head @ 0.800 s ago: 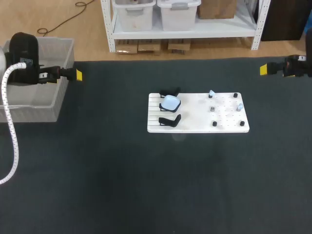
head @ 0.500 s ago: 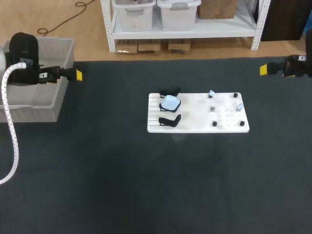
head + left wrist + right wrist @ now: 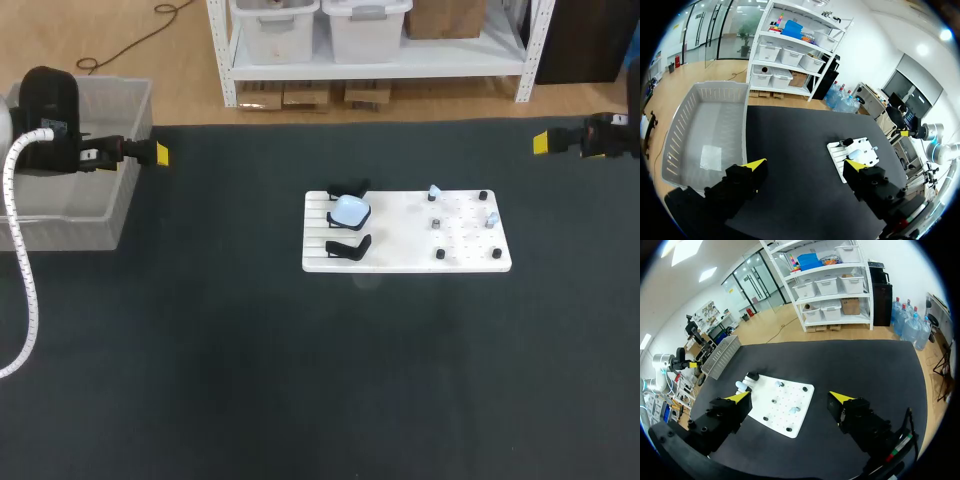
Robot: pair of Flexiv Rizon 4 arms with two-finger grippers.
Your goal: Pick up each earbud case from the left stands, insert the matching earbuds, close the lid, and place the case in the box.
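**Both claws wide and empty; one case waiting on its stand**

The case (image 3: 350,210) looked to be a small, rounded plastic shell, so you could expect it to be light and stiff, but smooth enough to squirt out of a skewed pinch. You would do best to take it across its two broader faces, low on the body and clear of the lid seam. The earbuds (image 3: 433,191) were tiny and would tip off their pegs at a nudge.

Your left claw (image 3: 805,170) stood wide open, holding and touching nothing. The case sat on its stand (image 3: 338,193) well ahead of it, off toward its right finger. The box (image 3: 705,130) lay close beside its left finger.

Your right claw (image 3: 790,399) was just as wide and as empty. The board (image 3: 785,410) lay ahead of it, well apart, with the case at the board's far end, toward its left finger.
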